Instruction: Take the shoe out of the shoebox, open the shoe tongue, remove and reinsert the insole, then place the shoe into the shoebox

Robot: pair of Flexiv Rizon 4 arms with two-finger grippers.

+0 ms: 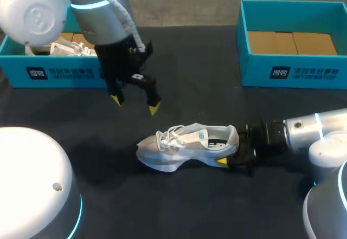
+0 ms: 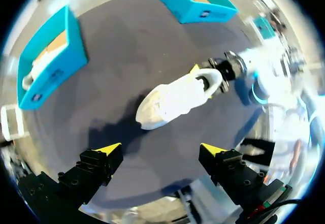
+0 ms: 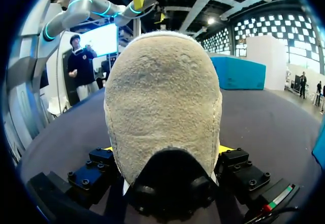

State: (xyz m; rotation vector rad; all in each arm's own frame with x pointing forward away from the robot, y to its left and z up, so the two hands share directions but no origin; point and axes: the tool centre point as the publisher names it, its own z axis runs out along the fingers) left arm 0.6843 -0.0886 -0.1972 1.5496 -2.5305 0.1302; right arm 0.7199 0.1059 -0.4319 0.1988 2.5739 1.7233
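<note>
Shoe [image 1: 187,147]: white, laced, sole down on the black table [image 1: 206,87], outside both boxes. Clamped at the heel cup from both sides by the right gripper [image 1: 228,151]; from the right wrist, seen as a fuzzy heel wedged between the fingers. Overhung, up past the laces [image 1: 168,136] on the far side, by the left gripper [image 1: 135,103], spread wide, holding nothing, well clear of the shoe. Flanked further back by two boxes: off the toe end, a teal shoebox [image 1: 54,75] with something white inside; off the heel end, a second teal shoebox [image 1: 293,75] showing only a cardboard floor.

Likely light, so easy to tip or skid on the dark surface; hence the heel grip as an anchor. Probably soft and yielding in the upper, firmer at heel cup and sole. For the tongue step, best taken at the tongue's top edge, just ahead of the collar, pinched thin and drawn toward the toe. Beware of the loose-looking laces, apt to snag a fingertip. As for the insole, partly visible here and presumably thin and floppy: better a pinch at its heel end.
</note>
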